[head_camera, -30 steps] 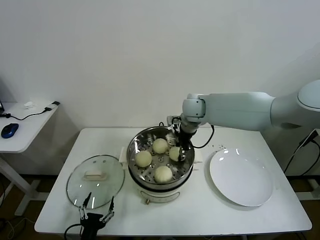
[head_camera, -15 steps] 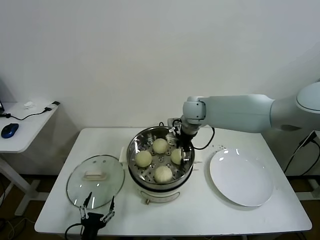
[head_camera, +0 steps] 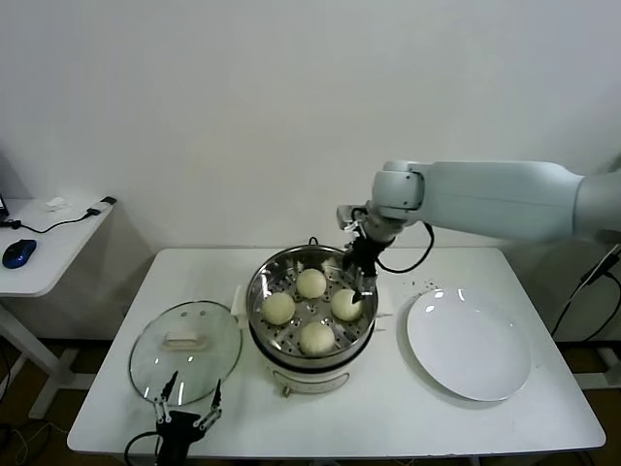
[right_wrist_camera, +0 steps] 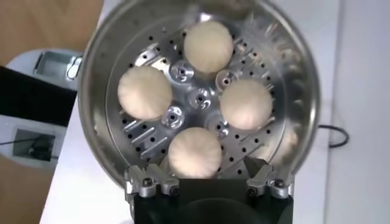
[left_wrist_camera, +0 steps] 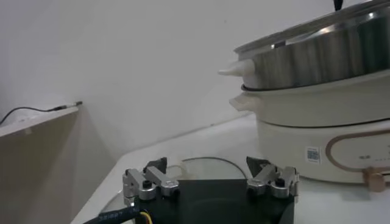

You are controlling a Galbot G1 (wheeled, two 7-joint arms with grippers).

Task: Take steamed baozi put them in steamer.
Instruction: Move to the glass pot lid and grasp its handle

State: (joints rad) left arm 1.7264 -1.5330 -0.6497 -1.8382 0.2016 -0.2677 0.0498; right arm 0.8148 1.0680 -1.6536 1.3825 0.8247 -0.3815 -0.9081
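Observation:
The steamer (head_camera: 260,291) stands mid-table, its shiny pot (right_wrist_camera: 97,67) holding several cream-white baozi on the perforated tray. One baozi (head_camera: 346,304) lies at the tray's right side, directly under my right gripper (head_camera: 359,283). That gripper hovers open just above it, nothing between its fingers. In the right wrist view the same baozi (right_wrist_camera: 195,152) sits free below the open right gripper (right_wrist_camera: 201,170), with the others (right_wrist_camera: 144,92) around the tray's centre. My left gripper (head_camera: 189,413) rests open at the table's front edge, next to the lid; the left wrist view shows it (left_wrist_camera: 207,165) empty.
A round glass lid (head_camera: 185,349) lies flat left of the steamer. A bare white plate (head_camera: 469,345) sits to the right. A side table (head_camera: 39,248) with a blue mouse (head_camera: 17,253) stands at far left. The steamer's wall (left_wrist_camera: 317,61) rises beside the left gripper.
My right gripper opened and let go of the baozi on the tray's right side, then lifted up. The left arm has not moved.

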